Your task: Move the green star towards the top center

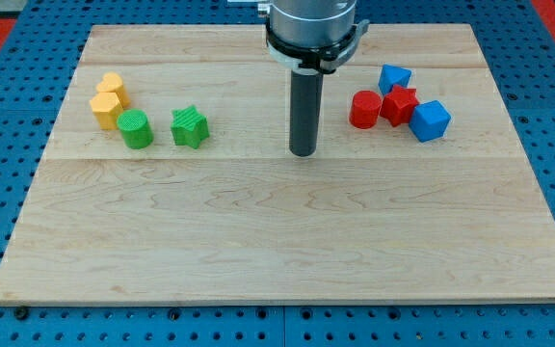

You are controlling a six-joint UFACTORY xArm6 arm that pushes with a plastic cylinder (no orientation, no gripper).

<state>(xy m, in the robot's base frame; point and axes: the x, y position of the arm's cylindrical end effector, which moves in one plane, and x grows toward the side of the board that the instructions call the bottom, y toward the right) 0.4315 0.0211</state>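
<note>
So the wooden board [287, 241] has two little clusters on it. Toward the view's left: two yellow blocks [110, 99] touching, a green cylinder [136, 128] right against them, and the green star [190, 126] just beside it. Toward the view's right: a red cylinder [364, 109], red star [399, 104] and two blue blocks [430, 120] all bunched together.

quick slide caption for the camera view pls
My tip rests mid-board, right of the green star, with red and blue blocks farther right.
</note>
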